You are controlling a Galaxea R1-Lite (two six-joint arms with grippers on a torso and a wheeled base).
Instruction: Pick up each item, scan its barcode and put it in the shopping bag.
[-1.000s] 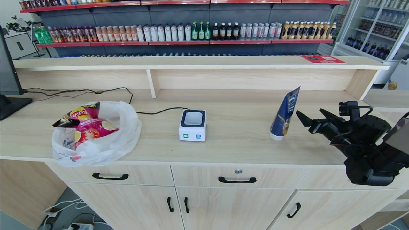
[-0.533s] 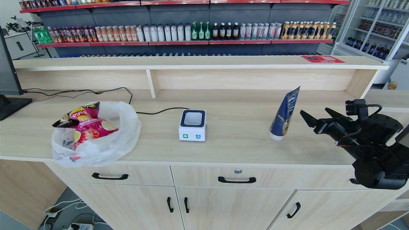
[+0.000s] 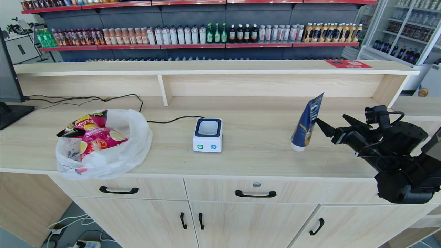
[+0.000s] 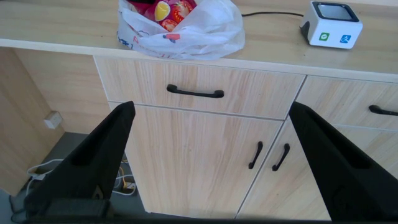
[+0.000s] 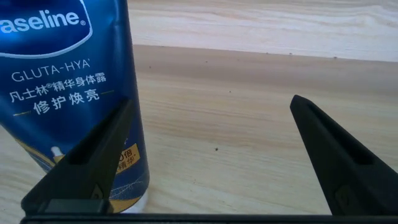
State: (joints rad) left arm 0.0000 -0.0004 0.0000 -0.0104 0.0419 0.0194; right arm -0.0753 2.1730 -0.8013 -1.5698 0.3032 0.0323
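Note:
A dark blue tube (image 3: 307, 122) stands on its white cap at the right of the wooden counter (image 3: 255, 158). My right gripper (image 3: 336, 126) hangs open just to the right of it, one fingertip nearly at the tube's side. In the right wrist view the tube (image 5: 74, 99) is close, partly behind one finger, with bare wood between the fingers. The white shopping bag (image 3: 106, 144) lies at the counter's left with a pink snack packet (image 3: 98, 136) inside. A white barcode scanner (image 3: 207, 134) sits mid-counter. My left gripper (image 4: 211, 155) is open, above counter height in front of the counter.
A raised shelf (image 3: 213, 67) runs along the counter's back. A black cable (image 3: 172, 120) leads from the scanner to the back left, where a monitor base (image 3: 12, 113) stands. The left wrist view looks down at the bag (image 4: 186, 31) and scanner (image 4: 331, 23) above a drawer handle (image 4: 194, 93).
My right gripper drew back to the right, then came left again and now is closer to the tube than a second ago. Tube, bag and scanner have not moved.

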